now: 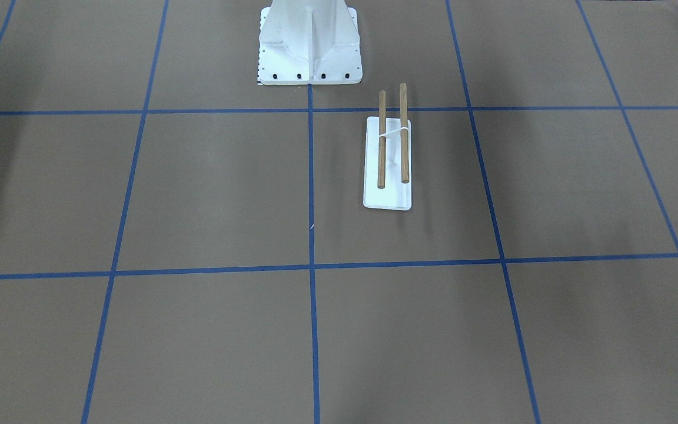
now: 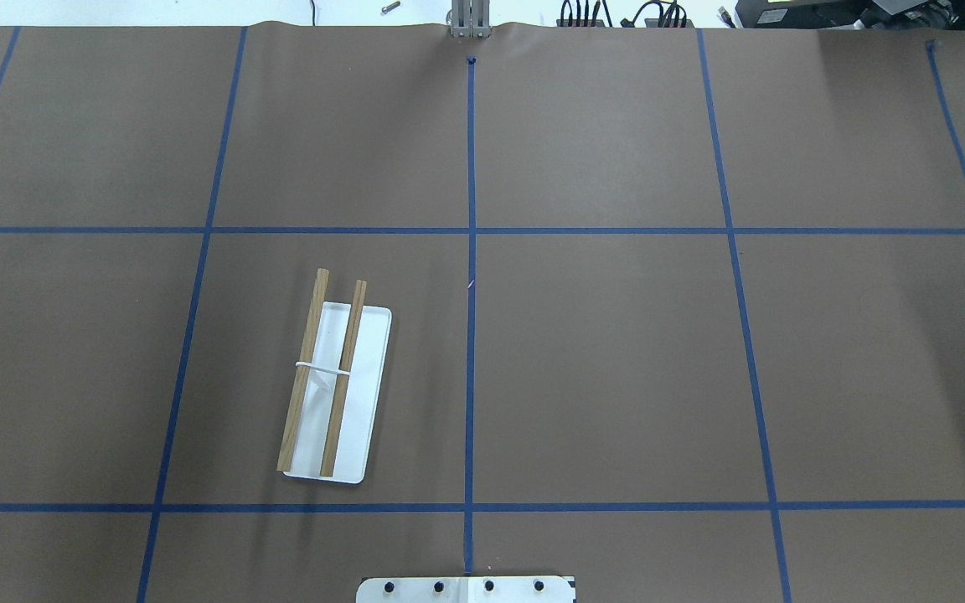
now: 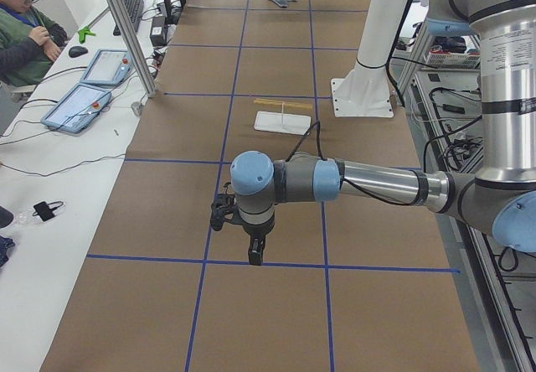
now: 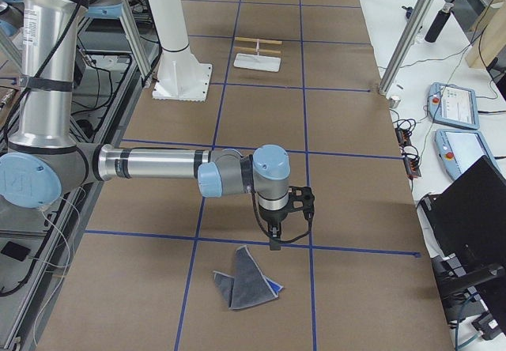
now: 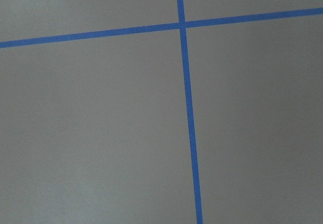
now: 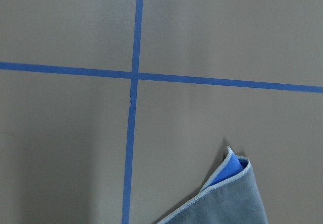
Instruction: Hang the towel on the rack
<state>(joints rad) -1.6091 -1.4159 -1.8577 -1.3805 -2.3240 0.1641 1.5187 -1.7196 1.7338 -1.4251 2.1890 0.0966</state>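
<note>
**Limp towel at the right end, rack well away**

The towel (image 4: 247, 286) lies folded and rumpled at the right end of the desk (image 2: 616, 377), with its blue underside peeking out. It is well apart from the rack (image 2: 368, 394), which stands left of the centre line. The towel looks light and limp, so it will likely sag and slide. A corner or the stitched edge seems the best hold. The right tool (image 4: 274, 243) hangs near the towel and the left tool (image 3: 254, 256) over bare desk. I cannot tell whether the fingers of either are apart or together. The white pedestal (image 1: 309, 41) near the rack may crowd the approach.
</note>
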